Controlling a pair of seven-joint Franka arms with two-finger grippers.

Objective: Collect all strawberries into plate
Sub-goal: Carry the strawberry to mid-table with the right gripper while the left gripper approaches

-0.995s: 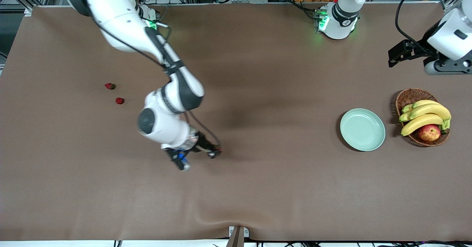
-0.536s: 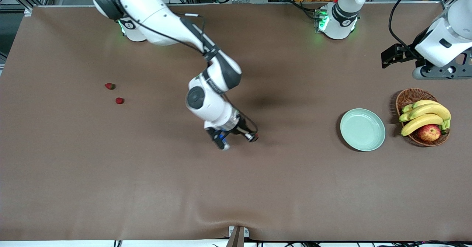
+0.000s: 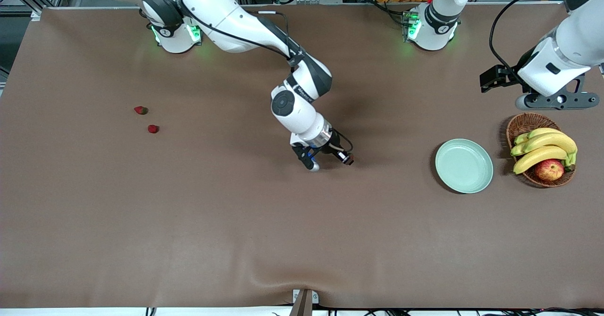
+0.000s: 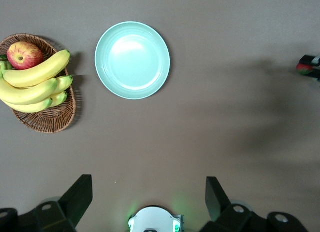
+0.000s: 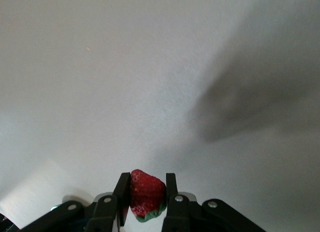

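Carrying step: right gripper [image 3: 348, 160] pinching a strawberry [image 5: 146, 194] over bare table short of the plate [image 3: 464, 165]; left gripper [image 4: 149, 194] spread, waiting; next, release it there.

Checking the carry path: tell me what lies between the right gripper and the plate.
Nothing: the front view shows bare table between the right gripper, holding a strawberry, and the plate.
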